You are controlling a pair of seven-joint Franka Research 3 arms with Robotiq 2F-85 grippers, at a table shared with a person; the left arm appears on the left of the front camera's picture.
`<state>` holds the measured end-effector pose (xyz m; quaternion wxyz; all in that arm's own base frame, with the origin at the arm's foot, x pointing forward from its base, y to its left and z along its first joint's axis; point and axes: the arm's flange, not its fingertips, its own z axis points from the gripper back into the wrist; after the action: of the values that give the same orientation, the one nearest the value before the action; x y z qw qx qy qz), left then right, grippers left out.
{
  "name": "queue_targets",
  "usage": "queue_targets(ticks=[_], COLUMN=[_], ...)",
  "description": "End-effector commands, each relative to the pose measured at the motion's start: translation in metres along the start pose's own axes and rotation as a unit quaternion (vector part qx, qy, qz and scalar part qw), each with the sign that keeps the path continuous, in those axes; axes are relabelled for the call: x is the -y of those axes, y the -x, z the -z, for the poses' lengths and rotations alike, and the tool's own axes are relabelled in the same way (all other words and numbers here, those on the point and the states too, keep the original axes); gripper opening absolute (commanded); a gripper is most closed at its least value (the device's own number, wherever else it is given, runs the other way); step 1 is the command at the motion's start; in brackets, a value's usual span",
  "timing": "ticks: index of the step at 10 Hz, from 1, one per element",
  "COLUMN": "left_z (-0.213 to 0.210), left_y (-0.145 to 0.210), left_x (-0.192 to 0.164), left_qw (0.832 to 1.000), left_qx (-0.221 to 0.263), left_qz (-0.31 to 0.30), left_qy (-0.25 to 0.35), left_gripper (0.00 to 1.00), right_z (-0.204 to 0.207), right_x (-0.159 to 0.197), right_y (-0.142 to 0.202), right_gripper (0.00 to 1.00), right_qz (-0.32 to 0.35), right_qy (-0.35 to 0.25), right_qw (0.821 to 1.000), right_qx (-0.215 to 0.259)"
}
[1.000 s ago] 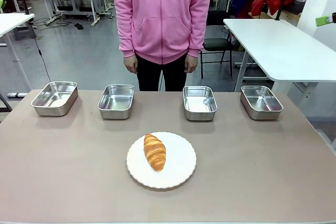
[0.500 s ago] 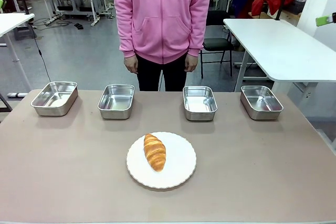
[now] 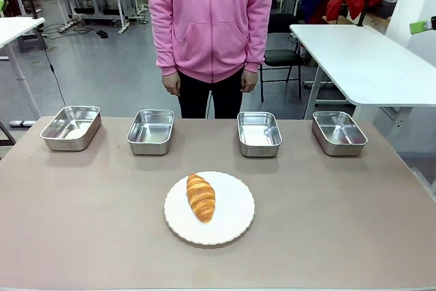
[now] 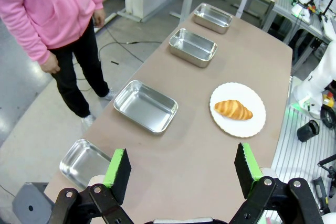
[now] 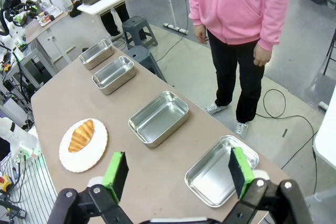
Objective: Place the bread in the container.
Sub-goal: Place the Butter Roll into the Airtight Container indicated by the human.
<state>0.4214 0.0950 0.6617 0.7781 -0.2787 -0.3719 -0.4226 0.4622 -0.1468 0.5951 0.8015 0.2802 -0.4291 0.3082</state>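
Green-padded left pincer (image 4: 181, 157) and right pincer (image 5: 177, 157) gape wide, empty.

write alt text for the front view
A croissant lies on a round white plate on a table. Beyond it four empty steel trays stand in a row, and a person in a pink hoodie stands behind them.

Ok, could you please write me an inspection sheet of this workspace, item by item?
Surface: brown table, no spills seen.
Job's things: bread on the white plate, near side; four empty steel trays in a far row.
Clutter: nothing seen.
Pincers: left pincer and right pincer open, holding nothing.
Cables: black cable on the floor behind.
Surroundings: person in pink at the far edge, hands down; white table beyond.
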Motion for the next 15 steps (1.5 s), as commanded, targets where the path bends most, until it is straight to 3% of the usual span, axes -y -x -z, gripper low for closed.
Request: queue_targets(ticks=[1,15], left_z=[-0.0002,-0.0002], left_y=[-0.0005,-0.0005], left_x=[0.0015,0.0015], left_qw=[1.000,1.000], left_qx=[0.001,0.001], left_qz=[0.005,0.005], left_qy=[0.001,0.001], left_gripper=[1.00,1.00], right_z=[0.0006,0.0006], right_x=[-0.0024,-0.0024], right_y=[-0.0011,-0.0011], right_gripper=[1.00,1.00], right_qz=[-0.002,-0.002], right_qy=[0.000,0.000], right_qw=[1.000,1.000], right_qx=[0.004,0.004])
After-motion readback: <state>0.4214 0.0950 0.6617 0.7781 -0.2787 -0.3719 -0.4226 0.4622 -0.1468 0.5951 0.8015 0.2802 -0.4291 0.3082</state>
